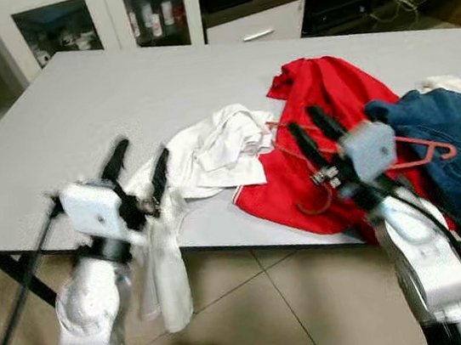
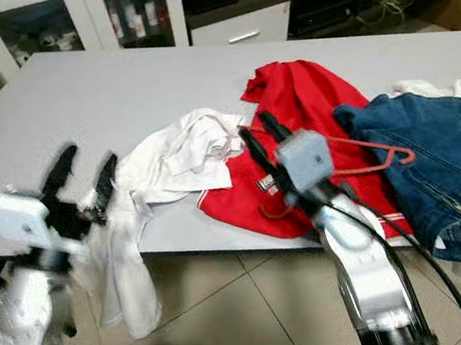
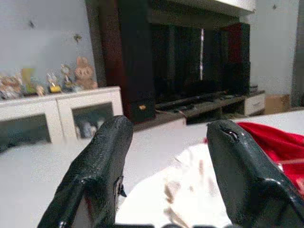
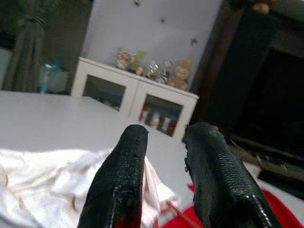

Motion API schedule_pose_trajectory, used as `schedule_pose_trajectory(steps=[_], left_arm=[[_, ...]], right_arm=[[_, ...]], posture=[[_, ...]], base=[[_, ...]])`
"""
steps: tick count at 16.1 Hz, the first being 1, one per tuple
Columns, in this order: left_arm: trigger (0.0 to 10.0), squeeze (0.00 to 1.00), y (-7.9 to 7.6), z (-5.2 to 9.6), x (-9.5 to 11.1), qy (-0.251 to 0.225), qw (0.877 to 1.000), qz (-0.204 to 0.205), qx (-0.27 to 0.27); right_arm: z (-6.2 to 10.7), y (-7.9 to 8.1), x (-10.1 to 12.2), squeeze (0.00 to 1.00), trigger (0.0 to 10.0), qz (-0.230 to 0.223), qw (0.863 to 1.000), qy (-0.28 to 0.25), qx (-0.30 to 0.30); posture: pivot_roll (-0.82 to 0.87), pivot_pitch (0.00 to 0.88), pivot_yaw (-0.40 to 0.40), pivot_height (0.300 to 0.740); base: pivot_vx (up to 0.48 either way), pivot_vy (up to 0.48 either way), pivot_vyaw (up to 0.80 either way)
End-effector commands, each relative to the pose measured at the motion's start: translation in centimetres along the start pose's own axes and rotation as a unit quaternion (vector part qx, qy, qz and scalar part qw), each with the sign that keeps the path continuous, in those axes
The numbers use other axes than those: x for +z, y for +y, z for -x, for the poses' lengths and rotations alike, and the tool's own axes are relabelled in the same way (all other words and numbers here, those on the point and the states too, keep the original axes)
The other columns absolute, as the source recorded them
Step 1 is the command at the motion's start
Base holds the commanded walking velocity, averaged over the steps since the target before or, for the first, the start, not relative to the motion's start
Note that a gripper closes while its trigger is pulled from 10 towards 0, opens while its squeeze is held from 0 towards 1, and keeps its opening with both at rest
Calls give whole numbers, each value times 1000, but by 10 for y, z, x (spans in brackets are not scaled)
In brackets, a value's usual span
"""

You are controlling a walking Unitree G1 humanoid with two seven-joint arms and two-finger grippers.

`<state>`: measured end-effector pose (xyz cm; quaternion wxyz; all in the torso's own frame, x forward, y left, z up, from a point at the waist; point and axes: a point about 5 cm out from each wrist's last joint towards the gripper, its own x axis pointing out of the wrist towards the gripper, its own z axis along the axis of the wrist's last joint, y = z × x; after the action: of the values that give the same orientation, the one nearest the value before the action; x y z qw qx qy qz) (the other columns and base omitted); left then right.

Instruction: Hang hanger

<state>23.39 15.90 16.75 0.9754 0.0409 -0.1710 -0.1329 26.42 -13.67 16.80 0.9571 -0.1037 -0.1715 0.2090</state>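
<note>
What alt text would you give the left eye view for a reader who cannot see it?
A red hanger lies across a red garment and blue jeans on a grey table, with the right end effector open above the red garment. The left end effector is open beside a white shirt that droops over the table's near edge.

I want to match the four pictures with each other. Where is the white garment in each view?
Left eye view: white garment at centre, one end hanging over the table edge.
Right eye view: left of centre, beside the red garment.
Left wrist view: pale cloth between the left pincer's fingers.
Right wrist view: low, behind the right pincer's fingers, at.
Shared landmark: the red garment.
</note>
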Motion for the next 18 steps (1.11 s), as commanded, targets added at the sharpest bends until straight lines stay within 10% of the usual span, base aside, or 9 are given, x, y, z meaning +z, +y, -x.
schedule_pose_trajectory(steps=[1, 8, 18], left_arm=[[10000, 0, -7, 2, 2, 4, 1000, -2, -5], [10000, 0, -15, 13, -3, 26, 996, -38, -75], [10000, 0, -10, 26, -9, 29, 996, -60, -53]], right_arm=[[7, -1, 4, 0, 10000, 8, 1000, -1, -19], [46, 6, 7, 0, 10000, 54, 998, 17, 23], [43, -4, 0, 0, 10000, 106, 994, 2, -9]], posture=[[-22, 1, 52, 740], [-40, 0, 97, 740], [-23, 0, 106, 740]], base=[[0, 0, 0], [0, 0, 0], [0, 0, 0]])
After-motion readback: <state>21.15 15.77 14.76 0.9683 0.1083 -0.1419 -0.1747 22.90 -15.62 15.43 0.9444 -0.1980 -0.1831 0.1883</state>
